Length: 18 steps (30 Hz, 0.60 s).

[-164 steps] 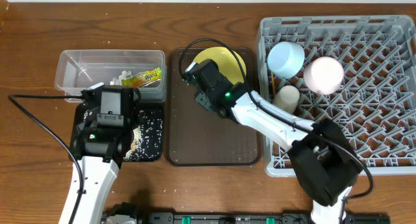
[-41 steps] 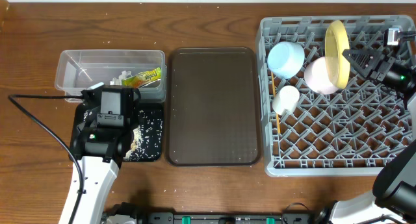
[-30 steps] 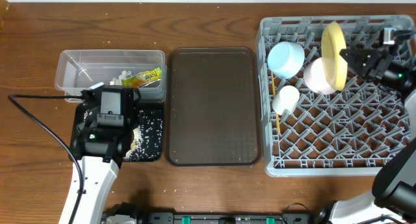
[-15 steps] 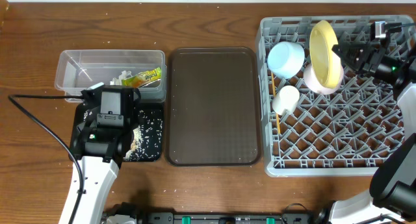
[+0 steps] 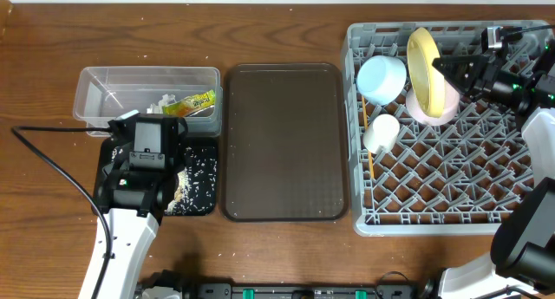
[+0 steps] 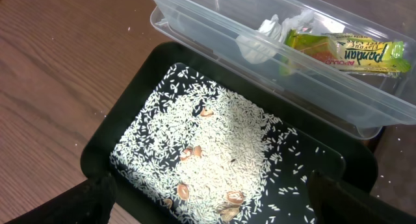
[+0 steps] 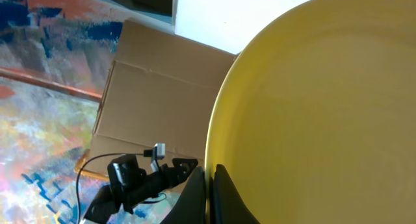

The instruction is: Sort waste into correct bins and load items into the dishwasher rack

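My right gripper (image 5: 444, 70) is shut on the rim of the yellow plate (image 5: 423, 61) and holds it on edge above the back of the dishwasher rack (image 5: 357, 186). The plate fills the right half of the right wrist view (image 7: 312, 107), pinched between the fingers (image 7: 209, 191). It partly hides the pink bowl (image 5: 423, 115). The light blue bowl (image 5: 381, 78), white cup (image 5: 380, 133) and chopsticks (image 5: 368, 160) lie in the rack. My left gripper (image 6: 214, 208) is open above the black tray (image 6: 104, 146) holding rice (image 6: 214, 133). The clear tub (image 5: 104, 78) holds the wrapper (image 6: 344, 50) and tissue (image 6: 266, 39).
A dark brown serving tray (image 5: 284, 143) lies between the bins and the rack. A few brown bits lie among the rice. A black cable (image 5: 52, 173) runs left of the left arm across the wooden table.
My right gripper lifted the yellow plate off the brown serving tray, carried it over the rack and then moved it slightly left, on edge. The left arm has not moved.
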{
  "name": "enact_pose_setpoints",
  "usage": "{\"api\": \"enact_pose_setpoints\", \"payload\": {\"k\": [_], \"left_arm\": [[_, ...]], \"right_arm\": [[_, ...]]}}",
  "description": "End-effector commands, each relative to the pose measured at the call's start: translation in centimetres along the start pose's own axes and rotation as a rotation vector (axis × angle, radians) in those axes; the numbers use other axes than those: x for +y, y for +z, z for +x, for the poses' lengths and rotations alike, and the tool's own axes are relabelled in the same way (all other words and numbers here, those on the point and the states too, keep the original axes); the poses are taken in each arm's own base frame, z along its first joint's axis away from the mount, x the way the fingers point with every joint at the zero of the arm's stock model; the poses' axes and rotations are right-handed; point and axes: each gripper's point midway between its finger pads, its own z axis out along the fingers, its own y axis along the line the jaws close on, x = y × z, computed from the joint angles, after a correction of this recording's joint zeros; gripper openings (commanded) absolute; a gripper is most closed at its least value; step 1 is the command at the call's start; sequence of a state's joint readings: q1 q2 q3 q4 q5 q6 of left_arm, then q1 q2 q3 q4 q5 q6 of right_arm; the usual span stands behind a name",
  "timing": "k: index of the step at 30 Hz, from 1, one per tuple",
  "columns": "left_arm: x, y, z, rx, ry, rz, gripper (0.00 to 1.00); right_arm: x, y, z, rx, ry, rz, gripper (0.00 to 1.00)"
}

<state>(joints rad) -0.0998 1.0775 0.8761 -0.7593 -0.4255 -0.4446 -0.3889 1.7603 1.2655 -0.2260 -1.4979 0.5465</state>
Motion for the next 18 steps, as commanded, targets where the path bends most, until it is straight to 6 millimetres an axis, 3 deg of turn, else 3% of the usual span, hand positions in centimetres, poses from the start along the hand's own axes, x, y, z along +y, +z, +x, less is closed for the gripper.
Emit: {"api": "enact_pose_setpoints", "payload": {"k": [1,9,18], "left_arm": [[0.3,-0.3,-0.7,-0.018,-0.008,-0.012,0.96],[0.3,-0.3,-0.7,-0.018,-0.007,-0.012,0.96],[0.3,-0.3,-0.7,-0.018,-0.008,-0.012,0.96]], "right_arm": [[-1.6,0.7,0.0,-0.025,0.089,0.068,0.01],[-1.4,2.5,-0.3,-0.015,0.075,0.081,0.01],[-1.3,2.1,-1.1,-0.044,0.105,0.088,0.01]]}}
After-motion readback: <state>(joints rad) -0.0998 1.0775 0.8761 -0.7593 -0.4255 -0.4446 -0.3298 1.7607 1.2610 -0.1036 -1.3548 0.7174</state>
